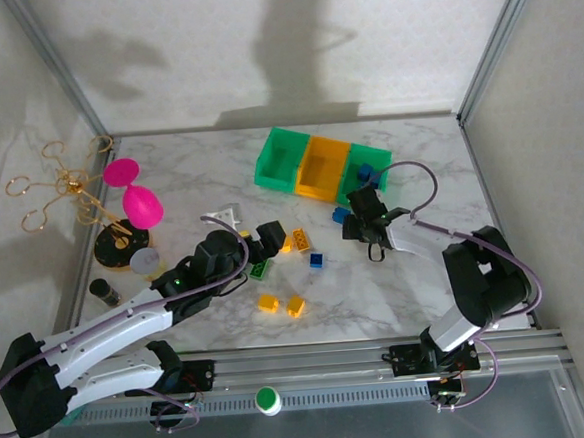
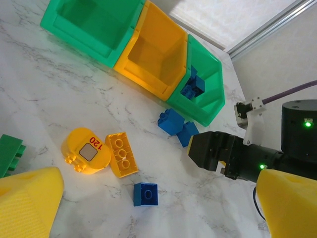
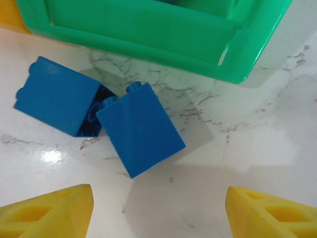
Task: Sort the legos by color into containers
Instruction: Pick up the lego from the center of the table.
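Note:
Three joined bins stand at the back: a green one [image 1: 274, 178], a yellow-orange one [image 1: 317, 189] and a green one [image 1: 380, 155] that holds blue bricks [image 2: 193, 87]. My right gripper [image 3: 158, 213] is open and low over the table, just short of two blue bricks [image 3: 141, 129] [image 3: 54, 94] lying in front of that bin. My left gripper [image 2: 158, 218] is open above a small blue brick [image 2: 146, 194]. Beside it lie an upturned yellow brick [image 2: 121, 154], a round yellow piece marked 120 [image 2: 88, 150] and a green brick [image 2: 10, 153]. Two yellow bricks [image 1: 268, 302] [image 1: 296, 306] sit nearer the front.
A pink goblet [image 1: 121, 172] [image 1: 143, 206] and a gold wire stand [image 1: 64, 185] occupy the left side, with a white round object [image 1: 144, 259] and a small dark cylinder [image 1: 104, 290] near them. Walls enclose the table on three sides. The arms' grippers are close together mid-table.

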